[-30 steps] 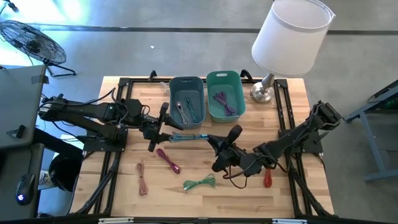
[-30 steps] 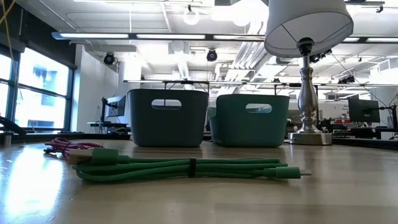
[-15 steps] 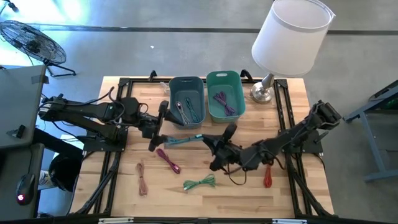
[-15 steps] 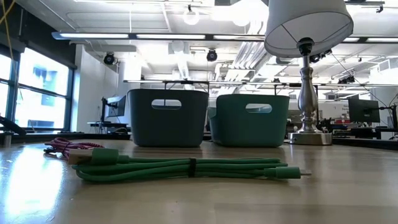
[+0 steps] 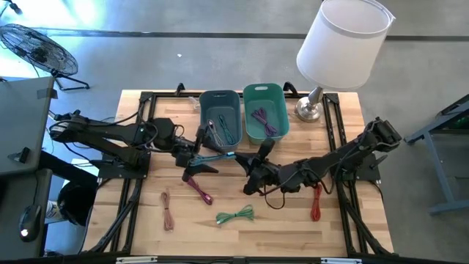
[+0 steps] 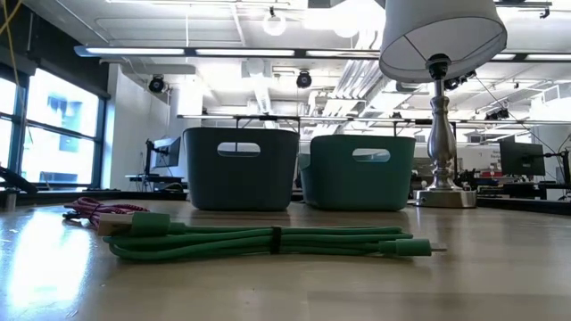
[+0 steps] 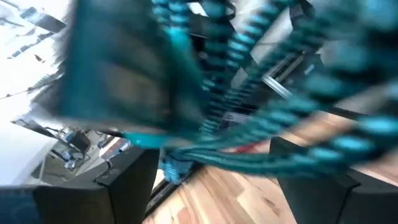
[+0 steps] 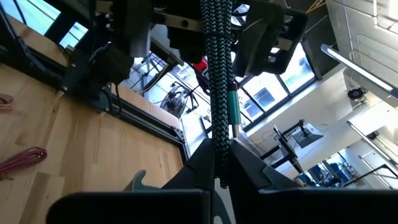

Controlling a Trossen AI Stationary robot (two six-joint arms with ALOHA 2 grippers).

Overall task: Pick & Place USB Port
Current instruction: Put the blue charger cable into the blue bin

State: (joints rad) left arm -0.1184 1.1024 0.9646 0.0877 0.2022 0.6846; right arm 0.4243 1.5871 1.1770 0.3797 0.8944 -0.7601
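Observation:
A teal braided USB cable [image 5: 220, 155] spans the gap between my two grippers in front of the bins. My right gripper [image 5: 243, 165], coming from the right, is shut on it [image 8: 217, 171]. My left gripper [image 5: 205, 152] faces it from the left and is open. The cable's far end [image 8: 214, 18] runs in between the left fingers [image 8: 134, 31]. In the left wrist view the blurred cable [image 7: 249, 68] fills the picture between that gripper's parted fingers [image 7: 214, 180]. A blue-grey bin [image 5: 220, 117] and a green bin [image 5: 265, 111] stand behind. My right gripper pinches the teal cable bundle near its right end [image 8: 217, 149] between the two fingers, coming level from the table's right. The bundle runs straight out ahead of the fingers and looks lifted off the table. My left gripper: whether the cable touches its fingers, I cannot tell.
On the wood lie a magenta cable [image 5: 198, 189], a green cable [image 5: 235, 215], a brownish cable [image 5: 168, 209] and a red cable [image 5: 316, 204]. Both bins hold cables. A lamp [image 5: 341, 44] stands at the far right corner. The low view shows the green cable [image 6: 268, 242] and no gripper.
My right gripper has moved toward the table's left and a little toward the far edge. My left gripper has moved right to meet it. The teal cable, which was already held up off the table between them, still stands off the wood and now reaches between the left fingers.

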